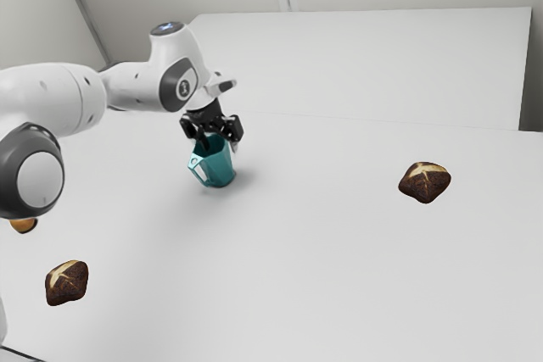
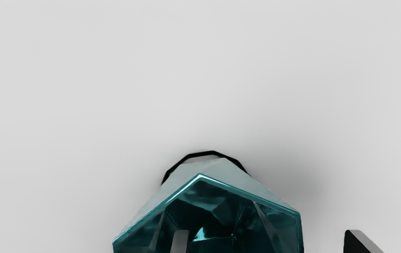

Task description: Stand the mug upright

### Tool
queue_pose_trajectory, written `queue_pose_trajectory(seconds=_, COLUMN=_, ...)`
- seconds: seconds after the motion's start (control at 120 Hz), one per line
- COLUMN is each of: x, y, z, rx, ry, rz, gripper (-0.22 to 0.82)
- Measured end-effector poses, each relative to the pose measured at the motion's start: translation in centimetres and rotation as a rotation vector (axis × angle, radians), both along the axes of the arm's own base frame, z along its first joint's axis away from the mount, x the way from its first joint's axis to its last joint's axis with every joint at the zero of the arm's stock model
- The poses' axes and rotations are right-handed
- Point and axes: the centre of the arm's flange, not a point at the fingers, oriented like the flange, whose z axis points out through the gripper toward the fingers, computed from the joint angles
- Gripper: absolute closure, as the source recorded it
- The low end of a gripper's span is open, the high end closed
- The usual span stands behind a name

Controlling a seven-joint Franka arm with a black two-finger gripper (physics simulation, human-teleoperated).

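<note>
teal mug (image 1: 219, 169); claw (image 1: 220, 146) spread, one finger (image 2: 180, 242) inside it, one outside

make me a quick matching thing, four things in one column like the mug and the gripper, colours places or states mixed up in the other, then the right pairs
Things
1. mug
2. gripper
3. table
4. orange thing

Colours, places, states
A. pale grey, with brown lumps on it
B. fingers apart, one over the mug's opening, the other outside the rim
C. at the exterior view's left edge, partly hidden by the arm
D. teal, with its handle toward the exterior view's left

Right pairs
1-D, 2-B, 3-A, 4-C
</note>
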Motion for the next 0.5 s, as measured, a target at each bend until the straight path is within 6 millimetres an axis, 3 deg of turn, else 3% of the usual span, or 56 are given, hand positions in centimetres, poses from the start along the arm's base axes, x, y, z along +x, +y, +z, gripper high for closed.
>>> queue_pose_trajectory(seconds=0.175, x=-1.7, y=-0.7, z=7.1, rx=-0.003, ry=-0.016, rz=0.031, gripper=0.06)
queue_pose_trajectory(seconds=0.233, x=-2.8, y=-2.0, z=11.3, rx=-0.005, ry=-0.031, rz=0.022, gripper=0.05)
queue_pose_trajectory(seconds=0.325, x=-3.6, y=-4.9, z=19.5, rx=-0.010, ry=-0.061, rz=-0.030, gripper=0.03)
queue_pose_trajectory(seconds=0.417, x=-6.1, y=-8.4, z=27.0, rx=-0.011, ry=-0.085, rz=-0.109, gripper=0.02)
queue_pose_trajectory(seconds=0.5, x=-8.2, y=-10.7, z=30.9, rx=-0.004, ry=-0.075, rz=-0.165, gripper=0.01)
